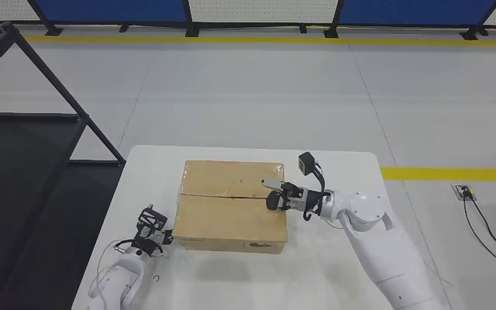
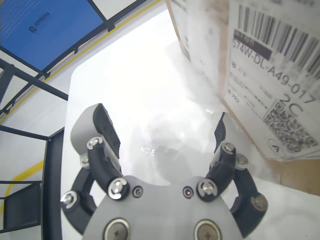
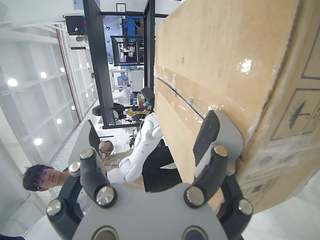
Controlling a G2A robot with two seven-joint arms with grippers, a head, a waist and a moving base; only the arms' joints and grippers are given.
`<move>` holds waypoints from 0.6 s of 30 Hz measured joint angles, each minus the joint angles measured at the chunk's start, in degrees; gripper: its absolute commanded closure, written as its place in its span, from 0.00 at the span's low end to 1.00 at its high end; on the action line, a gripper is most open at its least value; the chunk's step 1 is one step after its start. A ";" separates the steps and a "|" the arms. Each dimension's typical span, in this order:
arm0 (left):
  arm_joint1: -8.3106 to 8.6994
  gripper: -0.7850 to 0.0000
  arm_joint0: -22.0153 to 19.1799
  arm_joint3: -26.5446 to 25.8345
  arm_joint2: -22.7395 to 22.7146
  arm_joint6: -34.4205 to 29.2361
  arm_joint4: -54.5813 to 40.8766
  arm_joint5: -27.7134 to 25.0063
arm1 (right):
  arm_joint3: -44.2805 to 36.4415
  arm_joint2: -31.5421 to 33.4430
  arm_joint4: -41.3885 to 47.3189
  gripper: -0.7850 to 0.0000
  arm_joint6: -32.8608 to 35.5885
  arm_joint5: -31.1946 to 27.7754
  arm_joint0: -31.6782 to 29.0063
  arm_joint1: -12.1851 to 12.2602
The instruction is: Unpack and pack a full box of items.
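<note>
Box (image 1: 231, 205): 1 only, brown cardboard, rectangular, flaps shut, sits mid-table (image 1: 341, 256) on a smooth white top w/ rounded corners. Nearest: left gripper (image 2: 161, 116), low by box's front-left corner, just beside it, not touching. Its 2 fingers are spread wide w/ nothing held; black ribbed pads (image 2: 107, 128) on grey metal backs. Box side facing it carries a white printed label (image 2: 275, 63) w/ barcodes. Farther: right gripper (image 3: 150, 123) at right end of box top, jaws wide apart, empty; 1 finger (image 3: 220, 131) lies against the top by the glossy clear tape (image 3: 175, 88) on the centre seam. Beyond table: pale floor (image 1: 232, 93), yellow line (image 1: 232, 39), blue panels (image 1: 108, 9).
</note>
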 measured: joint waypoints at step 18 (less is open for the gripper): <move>-1.96 0.00 -7.73 9.91 2.26 1.21 0.03 7.27 | -1.33 -1.05 0.04 0.00 -0.45 0.79 -0.04 0.33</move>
